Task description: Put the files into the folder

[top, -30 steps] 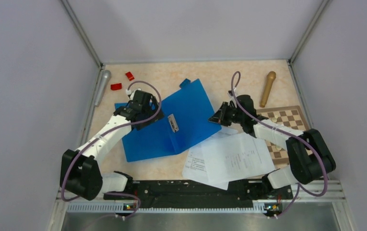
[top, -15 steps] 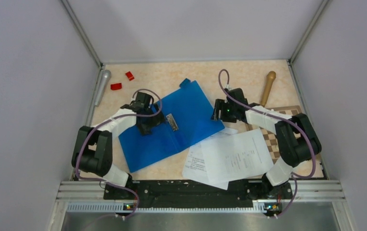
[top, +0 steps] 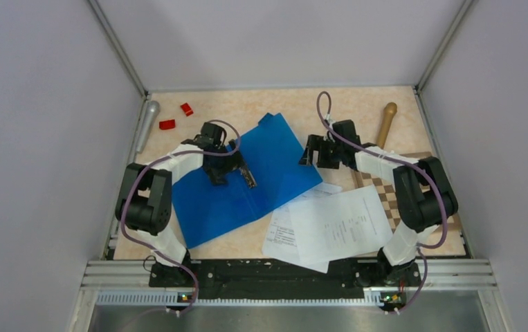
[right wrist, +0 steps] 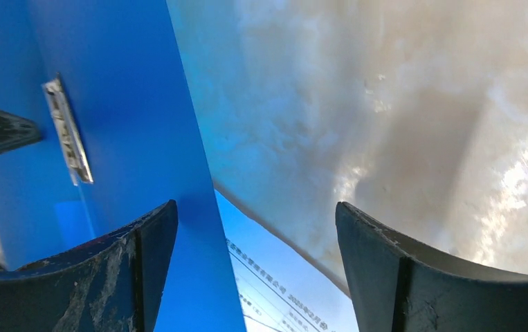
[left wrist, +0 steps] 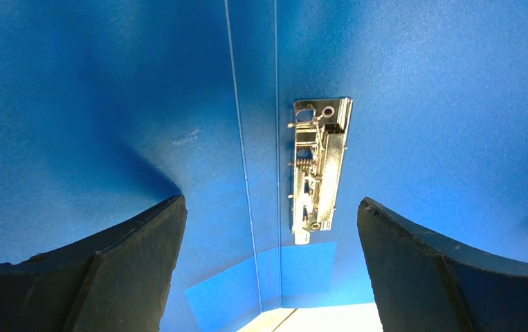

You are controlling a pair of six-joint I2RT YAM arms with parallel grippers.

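Red blocks (top: 167,124), silver cylinder (top: 147,123), wooden pestle (top: 385,127), chessboard (top: 387,200) surround the open folder (top: 278,149).

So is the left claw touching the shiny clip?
Apart. In the left wrist view, bare blue folder shows between the metal clip and each finger of the open left gripper.

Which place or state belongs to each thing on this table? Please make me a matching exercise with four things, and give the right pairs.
Things:
1. folder
2. files
3. wooden stick
4. red blocks

Places or states:
a) far left part of the table
b) far right part of the table
c) lying open in the middle, metal clip showing
d) loose white sheets at the near edge

Pairs: 1-c; 2-d; 3-b; 4-a
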